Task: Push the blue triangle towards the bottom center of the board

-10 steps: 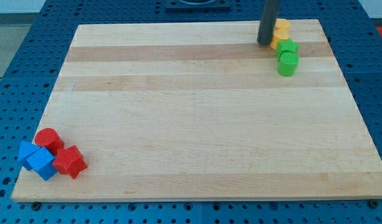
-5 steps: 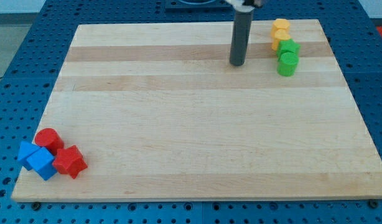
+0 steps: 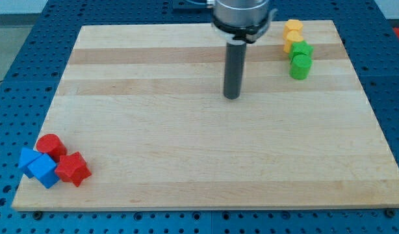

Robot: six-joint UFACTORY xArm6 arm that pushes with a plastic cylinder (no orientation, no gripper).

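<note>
Meanwhile my tip (image 3: 232, 97) mid-board; red cylinder (image 3: 51, 145), red star (image 3: 73, 168) flank blue triangle (image 3: 26, 158).

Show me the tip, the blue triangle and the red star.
Tip (image 3: 232, 97), camera view, rod's very end.
Blue triangle (image 3: 26, 158), camera view, top face.
Red star (image 3: 72, 168), camera view, top face.

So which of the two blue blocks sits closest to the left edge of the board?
The smaller blue triangle, tucked at the view's left of the blue cube and touching it. My tip is far away, mid-board.
</note>
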